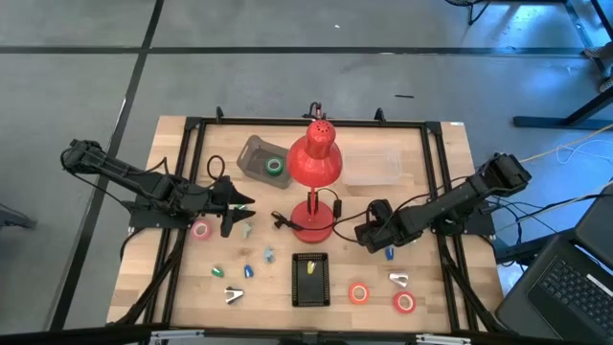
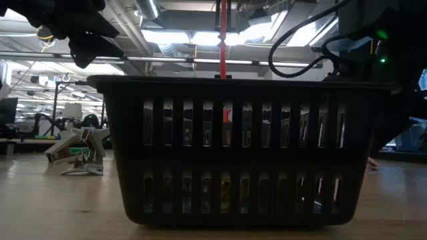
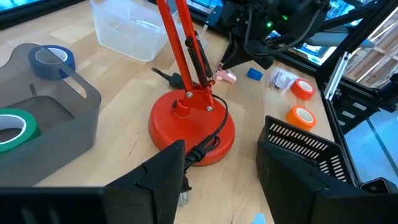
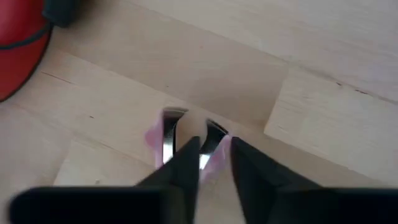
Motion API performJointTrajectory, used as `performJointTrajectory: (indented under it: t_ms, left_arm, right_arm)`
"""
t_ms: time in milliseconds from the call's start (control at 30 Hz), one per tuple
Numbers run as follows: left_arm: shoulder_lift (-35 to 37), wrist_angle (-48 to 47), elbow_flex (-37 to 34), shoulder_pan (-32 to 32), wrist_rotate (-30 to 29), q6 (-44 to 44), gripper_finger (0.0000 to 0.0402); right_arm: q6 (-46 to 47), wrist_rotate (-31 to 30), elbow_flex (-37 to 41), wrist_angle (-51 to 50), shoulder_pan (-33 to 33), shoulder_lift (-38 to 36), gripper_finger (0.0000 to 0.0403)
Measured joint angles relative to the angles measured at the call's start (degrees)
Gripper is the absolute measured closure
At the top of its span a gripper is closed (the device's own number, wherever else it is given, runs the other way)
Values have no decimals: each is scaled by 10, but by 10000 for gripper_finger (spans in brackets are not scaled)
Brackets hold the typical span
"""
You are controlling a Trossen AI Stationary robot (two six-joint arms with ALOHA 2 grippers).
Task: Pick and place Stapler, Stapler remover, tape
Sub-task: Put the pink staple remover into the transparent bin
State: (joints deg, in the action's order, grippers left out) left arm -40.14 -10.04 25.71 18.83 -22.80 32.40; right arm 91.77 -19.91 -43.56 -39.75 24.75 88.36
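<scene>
Here the right claw (image 4: 208, 163) is clamped on a pink staple remover (image 4: 186, 140), which shows no readable label.

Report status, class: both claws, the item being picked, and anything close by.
Right claw closing on a pink staple remover, beside the lamp base. Left claw open, empty, above the table. Lamp cord close by.

A light wooden bench (image 1: 431, 163) stands on a grey concrete floor (image 1: 287, 77) crossed by dark seams. At the far right stand black stand legs (image 1: 565, 110), and an open laptop (image 1: 575, 278) sits nearer. Ceiling strip lights (image 2: 180, 37) and pipework run overhead.
</scene>
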Motion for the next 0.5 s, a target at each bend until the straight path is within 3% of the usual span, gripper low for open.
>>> performJointTrajectory:
  t_ms: [100, 500]
  left_arm:
    - [0, 0, 0, 0, -1, 0, 210]
    - [0, 0, 0, 0, -1, 0, 211]
  right_arm:
    - [-10, -2, -1, 5, 0, -1, 390]
    - [-44, 1, -14, -1, 2, -1, 400]
